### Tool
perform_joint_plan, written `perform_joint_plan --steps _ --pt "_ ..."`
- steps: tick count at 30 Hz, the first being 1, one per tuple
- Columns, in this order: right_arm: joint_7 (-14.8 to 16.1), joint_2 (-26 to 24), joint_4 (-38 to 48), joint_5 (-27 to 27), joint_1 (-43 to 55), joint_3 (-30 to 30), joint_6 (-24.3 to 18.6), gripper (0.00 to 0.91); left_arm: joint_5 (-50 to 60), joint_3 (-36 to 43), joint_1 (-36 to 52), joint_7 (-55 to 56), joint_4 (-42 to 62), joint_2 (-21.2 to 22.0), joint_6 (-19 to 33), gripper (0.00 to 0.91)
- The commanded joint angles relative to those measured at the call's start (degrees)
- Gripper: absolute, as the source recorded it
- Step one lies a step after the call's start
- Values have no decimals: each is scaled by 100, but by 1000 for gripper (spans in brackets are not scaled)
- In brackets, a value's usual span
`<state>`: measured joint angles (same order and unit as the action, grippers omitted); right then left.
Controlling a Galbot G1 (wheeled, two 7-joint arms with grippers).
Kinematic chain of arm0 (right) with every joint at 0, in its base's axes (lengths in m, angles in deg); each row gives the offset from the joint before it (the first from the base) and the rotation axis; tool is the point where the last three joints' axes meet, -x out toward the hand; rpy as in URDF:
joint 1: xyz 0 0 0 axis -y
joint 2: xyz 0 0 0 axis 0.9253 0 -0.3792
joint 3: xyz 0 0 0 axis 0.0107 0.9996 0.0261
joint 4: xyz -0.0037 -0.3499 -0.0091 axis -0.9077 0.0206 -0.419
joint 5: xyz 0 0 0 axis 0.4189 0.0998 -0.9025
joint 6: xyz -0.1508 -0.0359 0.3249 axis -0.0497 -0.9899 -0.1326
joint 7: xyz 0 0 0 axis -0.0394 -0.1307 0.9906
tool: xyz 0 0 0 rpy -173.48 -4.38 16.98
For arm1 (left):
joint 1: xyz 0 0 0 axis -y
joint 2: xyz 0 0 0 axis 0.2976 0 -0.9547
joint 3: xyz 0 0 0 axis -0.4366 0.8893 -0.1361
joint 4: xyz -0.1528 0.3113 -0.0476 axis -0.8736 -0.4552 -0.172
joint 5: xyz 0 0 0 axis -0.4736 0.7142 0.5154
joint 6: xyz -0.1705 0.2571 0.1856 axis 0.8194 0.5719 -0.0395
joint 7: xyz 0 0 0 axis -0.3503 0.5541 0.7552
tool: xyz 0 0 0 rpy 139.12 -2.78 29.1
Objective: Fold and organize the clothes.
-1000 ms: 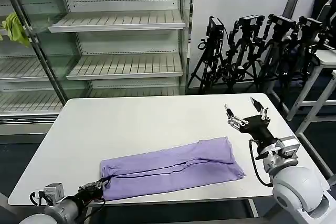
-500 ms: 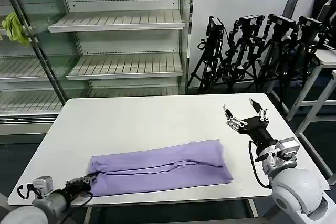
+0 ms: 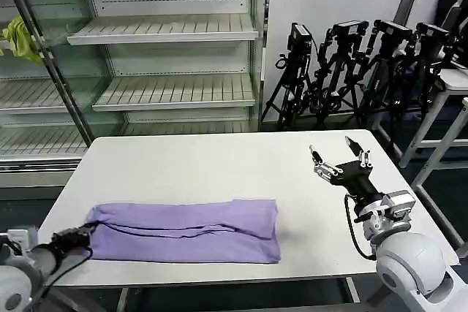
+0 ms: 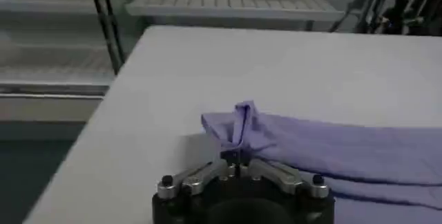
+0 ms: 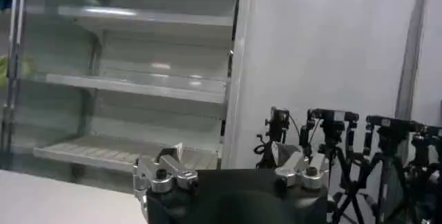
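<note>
Lavender T-shirt [image 3: 186, 230]: folded into long strip, lying flat on near-left part of white table [image 3: 219, 162], one end bunched at table's left edge. Left gripper [image 4: 236, 161]: low at that edge, fingers [image 4: 266, 171] closed together, pinching raised fold of shirt's end. Right gripper [image 3: 339, 158]: held above table's right side, well apart from shirt, fingers [image 3: 316, 156] spread wide, holding nothing. Background: shelving unit [image 3: 164, 31]; yellow-green cloth [image 3: 22, 40] hanging at its left; tripods [image 3: 351, 71] at right.
</note>
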<state>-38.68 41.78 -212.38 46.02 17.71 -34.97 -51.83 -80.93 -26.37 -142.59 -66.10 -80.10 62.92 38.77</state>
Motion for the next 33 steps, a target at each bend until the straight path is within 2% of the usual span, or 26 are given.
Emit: perform_joint_plan --steps 1,8,18,24,33 --pt "12 8 36 -3 25 7 -9 907 -289 -627 -115 43 -339 -293 0 50" --pt "-5 -149 178 -12 129 68 -13 907 -797 42 177 91 -1298 -64 0 50" --pt "-125 -766 710 -120 682 287 -150 907 -1036 1425 1081 -180 -1533 59 9 50" --pt "-216 -1328 1057 -267 1128 401 -231 907 -972 2609 2274 -177 -1500 433 8 50" --pt "-328 -1438 952 -313 766 -8 -180 907 -631 3807 3371 -181 -799 1079 9 50"
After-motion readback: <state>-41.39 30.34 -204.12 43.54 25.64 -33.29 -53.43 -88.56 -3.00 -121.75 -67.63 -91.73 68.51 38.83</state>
